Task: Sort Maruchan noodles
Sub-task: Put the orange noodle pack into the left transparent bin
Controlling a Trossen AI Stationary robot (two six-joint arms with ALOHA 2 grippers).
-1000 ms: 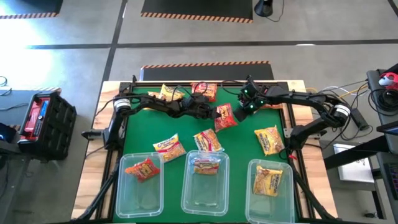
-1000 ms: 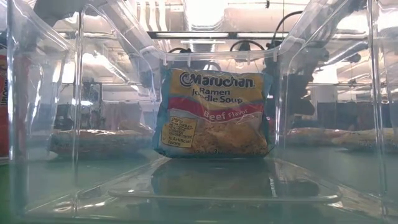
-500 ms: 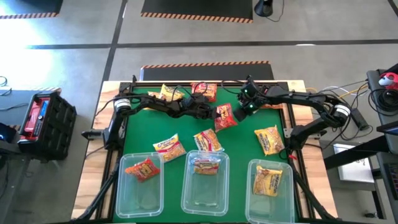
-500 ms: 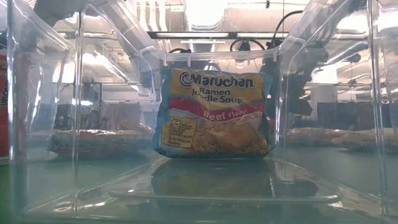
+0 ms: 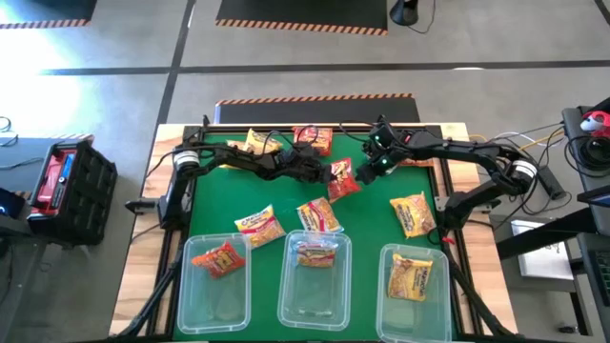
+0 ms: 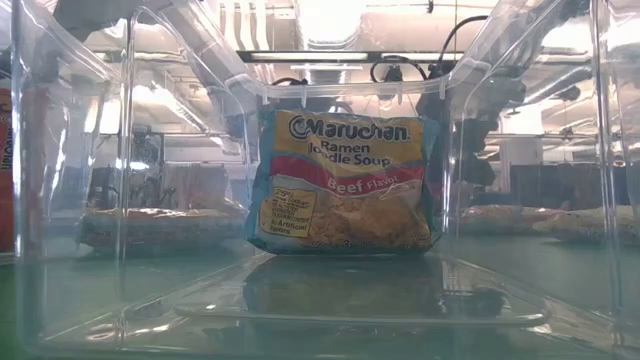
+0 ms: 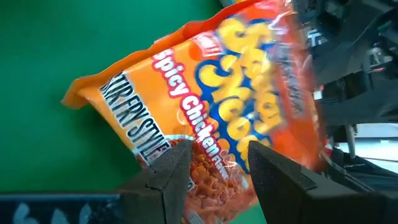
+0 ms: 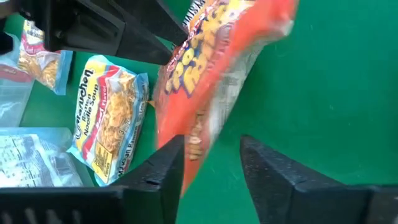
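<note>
A red-orange noodle packet (image 5: 343,179) hangs over the far middle of the green mat (image 5: 381,238), between my two grippers. My left gripper (image 5: 320,171) is shut on the end nearer the table's left. My right gripper (image 5: 368,169) stands open at the opposite end. In the right wrist view that end (image 8: 194,140) reaches between its fingers, and I cannot tell whether it touches them. Other Maruchan packets lie flat on the mat: yellow ones (image 5: 259,227) (image 5: 319,214) (image 5: 412,211) in front, several (image 5: 257,143) (image 5: 313,138) at the far edge. My left gripper pinches the packet's end (image 7: 211,158) between its two fingers. The fingers come from the table's left, slanting down. The packet reaches away from them toward my right gripper, tilted, and looks clear of the mat.
Three clear tubs stand along the near edge. The left one (image 5: 195,305) holds a red packet (image 5: 219,257), the middle one (image 5: 291,305) a beef packet (image 6: 345,180) resting upright on its lower edge, and the right one (image 5: 391,310) a yellow packet (image 5: 412,276). A black crate (image 5: 67,186) sits off the table's left.
The red-orange packet has shifted slightly toward my left arm. Both arms have otherwise kept their places.
</note>
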